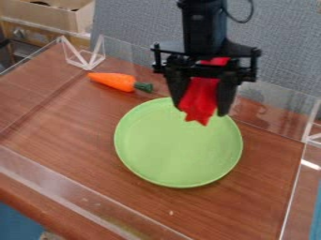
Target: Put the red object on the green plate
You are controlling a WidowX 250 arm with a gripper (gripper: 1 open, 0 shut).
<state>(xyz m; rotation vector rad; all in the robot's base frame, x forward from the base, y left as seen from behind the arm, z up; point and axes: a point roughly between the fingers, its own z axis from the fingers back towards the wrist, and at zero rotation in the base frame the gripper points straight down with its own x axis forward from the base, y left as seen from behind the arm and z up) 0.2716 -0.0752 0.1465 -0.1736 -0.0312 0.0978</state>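
The red object (198,101), a bright red elongated block, is held up in the air above the far edge of the large round lime-green plate (170,155), clamped in the black robot hand (201,94), which is closed on its upper part so the rest hangs down between the fingers. Looks like a rigid, light piece, probably plastic or wood, so not much squeeze should be needed and nothing fragile is expected. Smooth sides could be a bit slippery though, and it hangs slightly tilted, so a grip across the narrow width near the middle is judged safest. An orange carrot with a green stem (115,82) is left lying on the wooden counter (56,117), close to the plate.
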